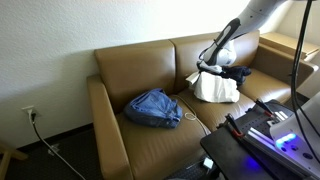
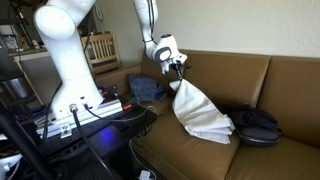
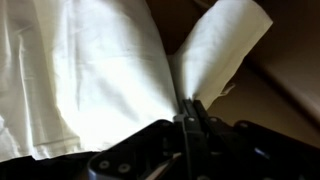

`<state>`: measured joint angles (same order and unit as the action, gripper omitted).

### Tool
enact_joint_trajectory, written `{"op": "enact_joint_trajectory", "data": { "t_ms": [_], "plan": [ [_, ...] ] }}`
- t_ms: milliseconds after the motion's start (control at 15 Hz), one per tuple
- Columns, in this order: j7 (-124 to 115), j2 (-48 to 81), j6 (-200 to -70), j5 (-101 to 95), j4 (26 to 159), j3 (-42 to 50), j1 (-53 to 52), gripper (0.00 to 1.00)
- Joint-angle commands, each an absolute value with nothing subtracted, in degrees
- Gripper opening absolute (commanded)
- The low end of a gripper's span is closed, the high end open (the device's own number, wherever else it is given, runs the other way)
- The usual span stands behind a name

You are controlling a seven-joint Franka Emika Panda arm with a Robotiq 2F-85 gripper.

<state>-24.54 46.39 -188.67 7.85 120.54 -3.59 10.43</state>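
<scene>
Our gripper (image 2: pixel 178 72) clenches the white cloth (image 2: pixel 200 115) at frame centre: corner raised, bulk not yet off the sofa (image 2: pixel 285 95).

In both exterior views you face the sofa (image 1: pixel 140 65) from its front, pincer (image 1: pixel 206 68) above the seat. Your wrist view looks closely past the pincer onto cloth (image 3: pixel 100 70).

Wrist view: cloth (image 3: pixel 100 70) runs off top and left edges, gripper (image 3: pixel 190 108) base dark and blurred; in an exterior view cloth half hides black item (image 1: pixel 237 73).
</scene>
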Motion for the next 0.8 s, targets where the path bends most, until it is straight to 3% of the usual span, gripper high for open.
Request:
{"op": "enact_joint_trajectory", "data": {
  "t_ms": [0, 133, 200, 333, 733],
  "plan": [
    [-17.8, 43.7, -197.7, 6.5, 133.0, -12.8, 13.2, 0.01],
    [-16.9, 44.7, -202.3, 4.4, 137.9, -16.0, 11.7, 0.01],
    [-16.8, 43.4, -198.6, 4.2, 137.6, -16.2, 9.3, 0.28],
    [-16.5, 44.4, -198.6, 7.1, 139.0, -13.9, 0.4, 0.34],
    [-5.2, 50.4, -198.5, 36.0, 128.6, 0.0, -28.1, 0.77]
  ]
}}
